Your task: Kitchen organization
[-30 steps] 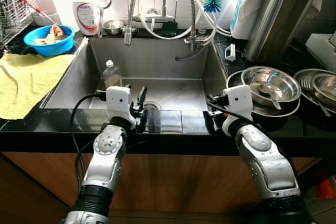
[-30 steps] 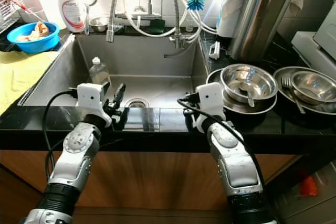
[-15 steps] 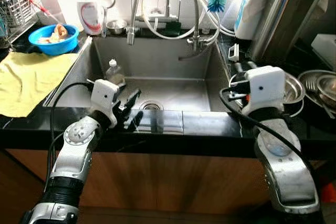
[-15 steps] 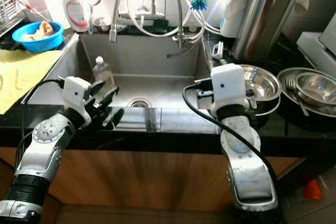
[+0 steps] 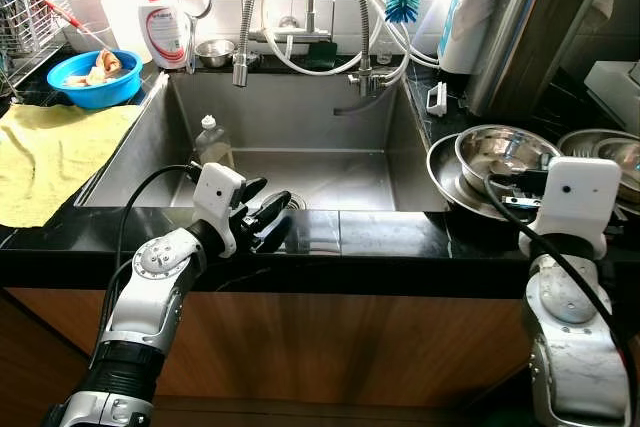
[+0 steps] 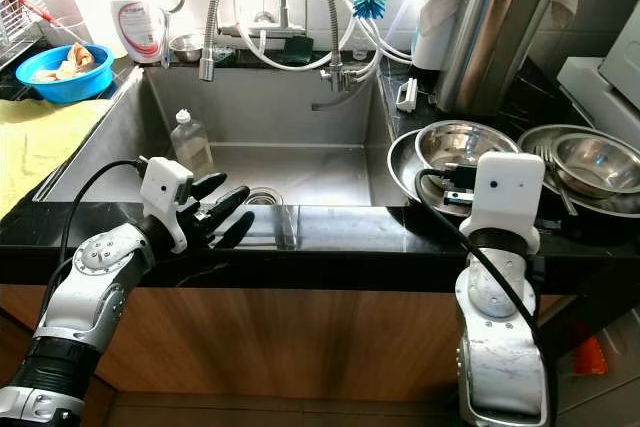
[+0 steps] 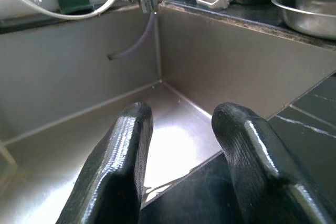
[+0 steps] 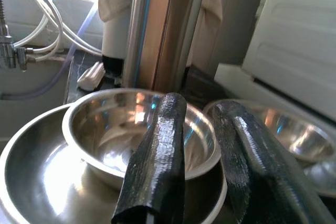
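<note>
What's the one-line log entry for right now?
left gripper: open, over sink front edge | right gripper: open, empty, at stacked steel bowls | plastic bottle: upright in sink

head pair overlooking sink (image 5: 290,147), wrist cameras low, close

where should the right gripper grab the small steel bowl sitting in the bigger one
Best bet is the rim of the small steel bowl, on its near edge. It sits upright inside the bigger bowl, so its rounded sides are partly sunk and only the thin lip stands free. The right gripper is open just above that edge; coming down from above, one finger inside and one outside, looks the likely approach.
</note>
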Controlling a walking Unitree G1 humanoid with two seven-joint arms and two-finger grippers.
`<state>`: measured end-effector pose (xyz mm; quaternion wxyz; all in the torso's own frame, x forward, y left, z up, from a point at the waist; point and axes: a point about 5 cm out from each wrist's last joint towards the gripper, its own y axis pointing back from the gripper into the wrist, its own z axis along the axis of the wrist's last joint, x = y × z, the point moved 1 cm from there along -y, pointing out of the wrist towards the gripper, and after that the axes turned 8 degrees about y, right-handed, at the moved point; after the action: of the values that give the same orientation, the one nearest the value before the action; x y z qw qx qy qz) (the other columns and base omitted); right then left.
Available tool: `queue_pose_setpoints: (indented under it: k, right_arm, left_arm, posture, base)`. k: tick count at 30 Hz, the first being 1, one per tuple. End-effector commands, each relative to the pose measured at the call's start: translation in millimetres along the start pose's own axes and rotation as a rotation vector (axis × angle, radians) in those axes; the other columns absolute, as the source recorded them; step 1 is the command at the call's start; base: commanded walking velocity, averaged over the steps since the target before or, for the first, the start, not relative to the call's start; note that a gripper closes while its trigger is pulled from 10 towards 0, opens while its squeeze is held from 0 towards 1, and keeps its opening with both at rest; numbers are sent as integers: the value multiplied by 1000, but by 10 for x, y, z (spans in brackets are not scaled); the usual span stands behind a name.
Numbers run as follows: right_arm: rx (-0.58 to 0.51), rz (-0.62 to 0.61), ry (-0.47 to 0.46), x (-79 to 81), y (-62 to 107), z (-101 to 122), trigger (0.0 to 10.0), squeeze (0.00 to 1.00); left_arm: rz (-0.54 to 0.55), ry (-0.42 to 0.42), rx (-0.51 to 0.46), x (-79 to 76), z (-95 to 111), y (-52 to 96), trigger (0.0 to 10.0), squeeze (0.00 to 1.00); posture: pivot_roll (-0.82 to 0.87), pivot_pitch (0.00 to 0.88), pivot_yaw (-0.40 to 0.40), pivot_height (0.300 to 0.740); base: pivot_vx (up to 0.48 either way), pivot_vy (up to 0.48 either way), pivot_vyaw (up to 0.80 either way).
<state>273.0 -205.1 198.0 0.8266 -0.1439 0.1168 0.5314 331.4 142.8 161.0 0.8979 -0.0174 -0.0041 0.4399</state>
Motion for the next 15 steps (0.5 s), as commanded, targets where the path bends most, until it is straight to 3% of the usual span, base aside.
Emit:
queue_pose_setpoints:
  k: [1, 4, 5, 6, 15]
  right_arm:
    - [23, 4, -18, -3, 0, -35, 10000, 0]
    - [-25, 45, -41, 48, 13, 49, 10000, 0]
    - [-45, 63, -23, 68, 28, 82, 10000, 702]
    - [-50, 67, -21, 74, 37, 89, 10000, 1000]
    - [-58, 70, -32, 84, 173, 70, 10000, 1000]
  left_arm:
    - [-14, 4, -3, -27, 18, 25, 10000, 0]
    - [-11, 6, 1, -26, 15, 31, 10000, 0]
    - [-9, 8, 1, -24, 14, 34, 10000, 0]
    - [-8, 9, 2, -25, 12, 35, 10000, 0]
    - [6, 14, 21, -55, -59, 42, 10000, 0]
  posture:
    - [-124, 0, 5, 740]
    - [-124, 0, 6, 740]
    - [-125, 0, 5, 740]
    - [-125, 0, 5, 740]
    - [-131, 0, 2, 740]
  base:
    - [0, 0, 0]
    - [0, 0, 0]
    - [0, 0, 0]
    - [0, 0, 0]
    - [0, 0, 0]
